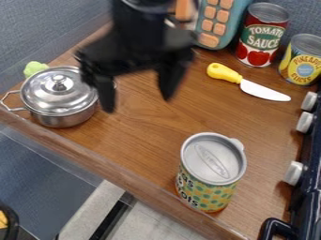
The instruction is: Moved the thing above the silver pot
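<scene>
The silver pot (65, 117) sits on the wooden counter (147, 136) with its knobbed lid (44, 93) on, and a light-green thing (35, 68) shows just beyond its rim on the far side. Nearer the camera than the pot and well to its right stands an upright can with a dotted green-and-yellow label (207, 190), its grey top facing up. Across the counter from the pot, also to the right and farther back, lies a knife with a yellow handle and white blade (263, 90). Beyond the knife, as seen from the pot, stand a can with a red-and-green label (260, 37) and, farther right, a yellow-labelled can (304, 58); a teal toy with orange buttons (234, 23) is propped to the left of the red one, on its pot side. The dark stove (310, 187) with pale knobs (293, 173) lines the counter's edge opposite the pot. Closest to the pot is the gripper (137, 104), hanging from the black arm (141, 28) just to the right, its fingers pointing down and spread wide with nothing between them. The finger on the pot's side covers part of that side of the pot in the view; whether it touches, I cannot tell.
</scene>
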Available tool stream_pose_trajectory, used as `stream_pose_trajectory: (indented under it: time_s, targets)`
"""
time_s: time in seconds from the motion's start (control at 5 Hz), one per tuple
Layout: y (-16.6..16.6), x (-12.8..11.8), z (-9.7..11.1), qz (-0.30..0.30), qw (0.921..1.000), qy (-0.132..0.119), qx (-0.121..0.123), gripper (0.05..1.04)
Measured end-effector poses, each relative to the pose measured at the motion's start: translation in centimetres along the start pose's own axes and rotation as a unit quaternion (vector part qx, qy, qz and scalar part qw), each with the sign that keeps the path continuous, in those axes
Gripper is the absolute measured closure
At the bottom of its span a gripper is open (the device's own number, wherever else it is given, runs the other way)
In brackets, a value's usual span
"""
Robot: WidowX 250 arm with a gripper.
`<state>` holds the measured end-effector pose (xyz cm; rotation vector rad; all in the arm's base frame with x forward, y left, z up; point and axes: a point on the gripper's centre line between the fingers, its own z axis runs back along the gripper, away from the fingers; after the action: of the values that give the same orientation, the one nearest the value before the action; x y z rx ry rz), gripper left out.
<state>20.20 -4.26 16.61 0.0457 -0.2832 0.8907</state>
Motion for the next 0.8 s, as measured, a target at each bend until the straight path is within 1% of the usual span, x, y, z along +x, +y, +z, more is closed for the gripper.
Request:
stream_pose_trajectory:
  time_s: [0.2,0.4,0.6,0.8]
  targets:
    - [-1.5,-3.2,-0.5,-0.099,0.9945,0.032,-0.005,0.083]
    - [-1.5,-5.8,-2.0,-0.169,0.9831,0.072,0.002,0.084]
    - [-2.5,-8.0,-3.1,-0.239,0.9657,0.101,-0.006,0.083]
    - [-2.8,-9.6,-3.8,-0.274,0.9541,0.12,-0.004,0.083]
